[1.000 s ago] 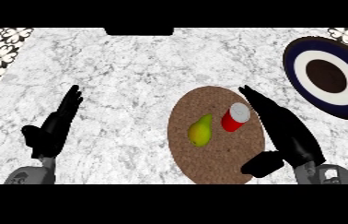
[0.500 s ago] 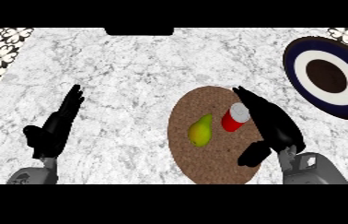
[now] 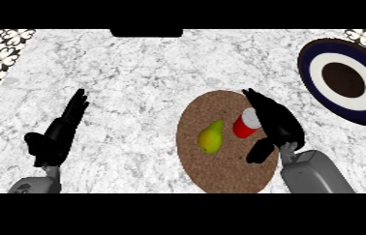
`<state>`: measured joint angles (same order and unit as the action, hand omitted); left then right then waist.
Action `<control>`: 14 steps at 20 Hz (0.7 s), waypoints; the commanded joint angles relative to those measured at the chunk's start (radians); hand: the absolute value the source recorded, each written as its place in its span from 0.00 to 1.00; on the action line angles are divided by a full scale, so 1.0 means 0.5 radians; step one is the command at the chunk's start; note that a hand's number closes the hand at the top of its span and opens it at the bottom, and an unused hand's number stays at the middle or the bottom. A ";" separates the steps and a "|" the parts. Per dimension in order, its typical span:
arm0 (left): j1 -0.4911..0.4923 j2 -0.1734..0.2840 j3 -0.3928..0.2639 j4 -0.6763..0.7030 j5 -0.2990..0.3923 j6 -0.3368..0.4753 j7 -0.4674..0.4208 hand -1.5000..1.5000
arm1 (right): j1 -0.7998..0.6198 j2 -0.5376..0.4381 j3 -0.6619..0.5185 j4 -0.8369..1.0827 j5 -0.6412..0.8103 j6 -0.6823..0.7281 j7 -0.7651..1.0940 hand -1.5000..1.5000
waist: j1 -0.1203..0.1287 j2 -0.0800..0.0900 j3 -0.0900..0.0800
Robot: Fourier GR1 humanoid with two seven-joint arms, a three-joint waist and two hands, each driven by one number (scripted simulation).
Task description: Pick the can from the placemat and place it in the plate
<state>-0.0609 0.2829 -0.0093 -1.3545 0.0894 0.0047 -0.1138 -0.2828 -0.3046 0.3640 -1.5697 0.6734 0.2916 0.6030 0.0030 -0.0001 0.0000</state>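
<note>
A red can with a silver top lies on the round brown placemat, right of a yellow-green pear. My right hand is right against the can's right side, fingers straight and pointing up past it, thumb spread below; the hand is open. The dark blue and white plate with a brown centre sits at the far right edge. My left hand rests open at the lower left, fingers up.
A marble counter stretches between the placemat and my left hand. A dark object sits at the counter's back edge. Patterned trim shows at the back corners.
My right hand has moved left across the placemat and now stands against the can. The can, pear and left hand have not moved.
</note>
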 commanded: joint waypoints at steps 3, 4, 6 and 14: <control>-0.058 -0.054 0.034 0.021 -0.020 -0.030 0.034 0.50 | 0.040 0.131 -0.027 0.241 0.039 -0.041 -0.251 1.00 | 0.000 0.002 0.000; -0.033 -0.118 -0.038 0.040 -0.122 0.055 -0.020 0.50 | -0.042 0.061 -0.054 0.200 -0.022 0.142 -0.234 1.00 | 0.000 0.002 0.000; 0.087 -0.133 -0.048 -0.047 -0.129 0.039 -0.052 0.50 | -0.034 0.045 -0.071 0.286 0.045 0.060 -0.407 1.00 | 0.006 0.001 0.000; 0.019 -0.050 0.080 -0.117 -0.050 -0.088 0.103 0.50 | -0.022 0.131 -0.088 0.398 0.251 -0.175 -0.654 1.00 | 0.004 0.000 0.001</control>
<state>-0.0507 0.2544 0.0253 -1.3645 0.0605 -0.0258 -0.1078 -0.3029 -0.2501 0.3194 -1.4409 0.7618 0.2558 0.3698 0.0006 -0.0128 -0.0091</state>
